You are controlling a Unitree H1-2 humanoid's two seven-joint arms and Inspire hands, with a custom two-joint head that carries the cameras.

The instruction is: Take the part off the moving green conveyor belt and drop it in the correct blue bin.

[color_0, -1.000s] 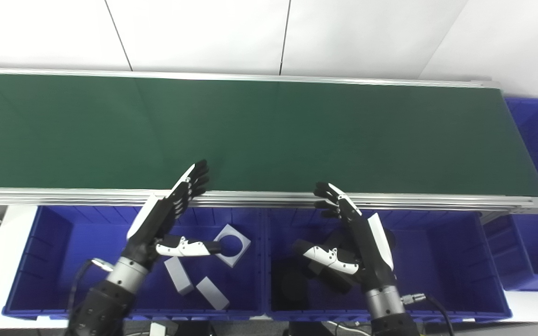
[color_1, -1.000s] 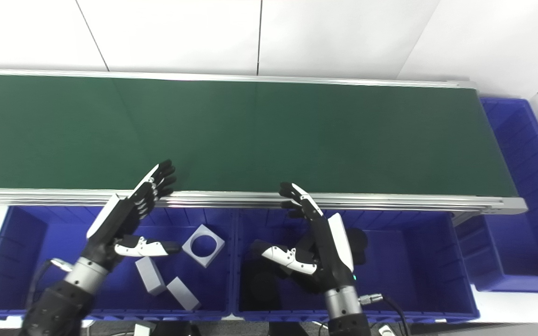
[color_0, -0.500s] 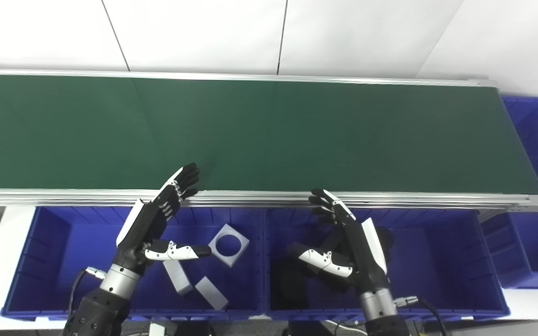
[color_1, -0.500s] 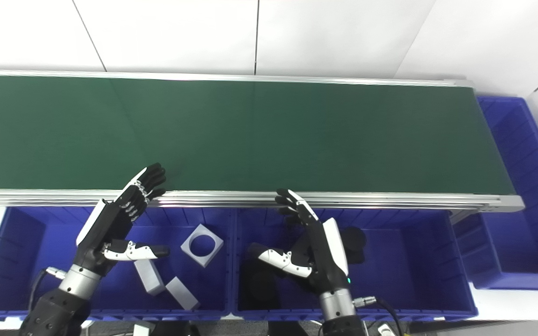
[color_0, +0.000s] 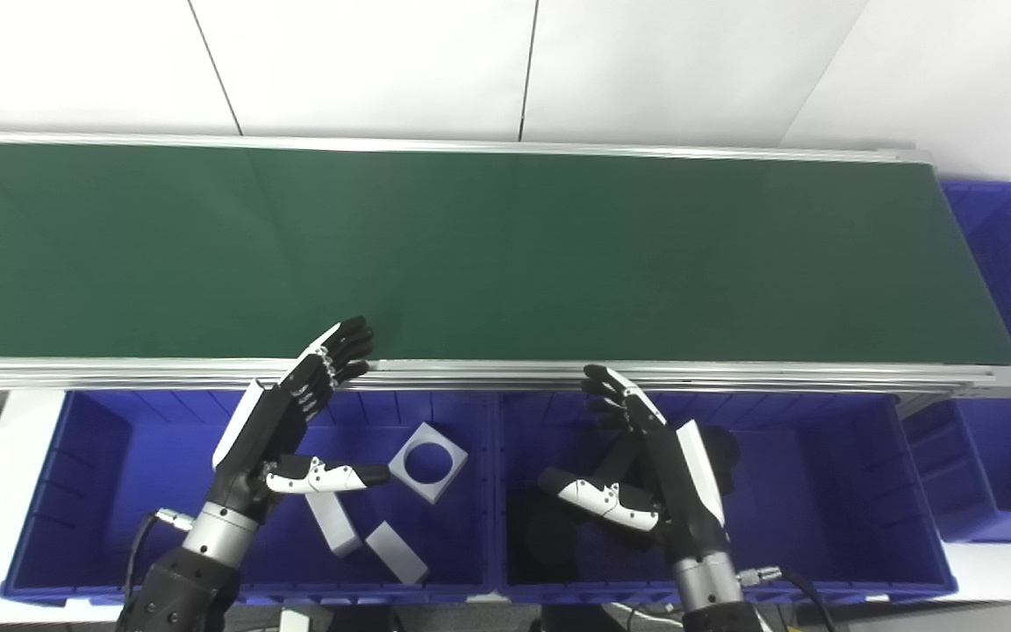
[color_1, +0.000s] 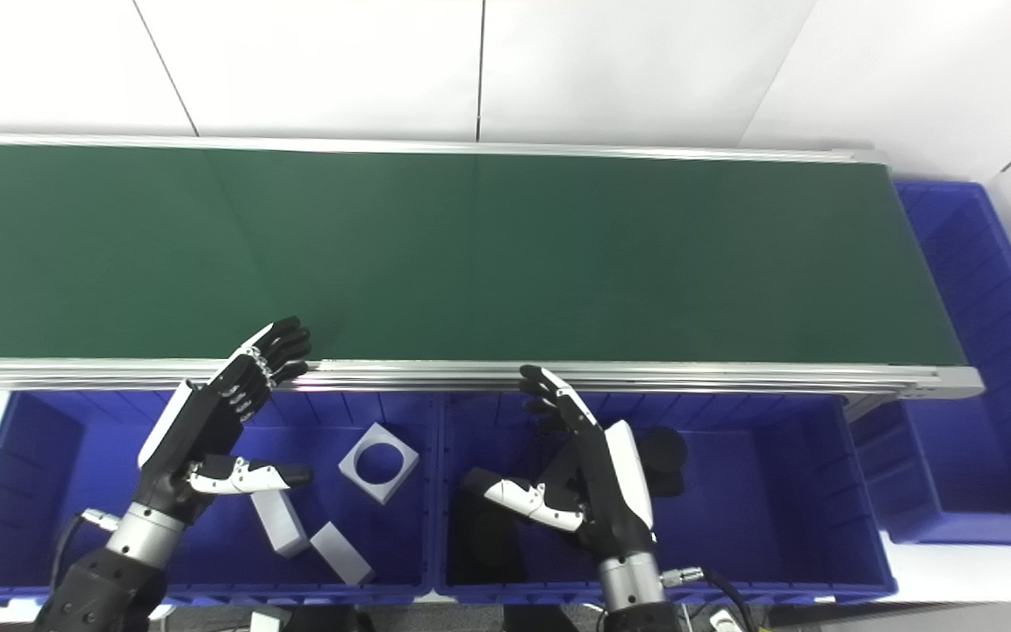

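Observation:
The green conveyor belt (color_0: pixel 505 254) carries no part in view. My left hand (color_0: pixel 290 421) is open and empty above the left blue bin (color_0: pixel 102 456), its fingertips at the belt's near rail. My right hand (color_0: pixel 655 474) is open and empty above the middle blue bin (color_0: pixel 821 491). The left bin holds a grey square plate with a round hole (color_0: pixel 427 449) and two grey blocks (color_0: pixel 334 527). The middle bin holds black parts (color_0: pixel 720 452), partly hidden by my right hand.
A third blue bin (color_0: pixel 1010 386) stands at the belt's right end. The belt's aluminium near rail (color_0: pixel 488 373) runs between the belt and the bins. A white wall rises behind the belt.
Both hands have moved a little lower. The camera has shifted slightly. The parts in the bins have not moved.

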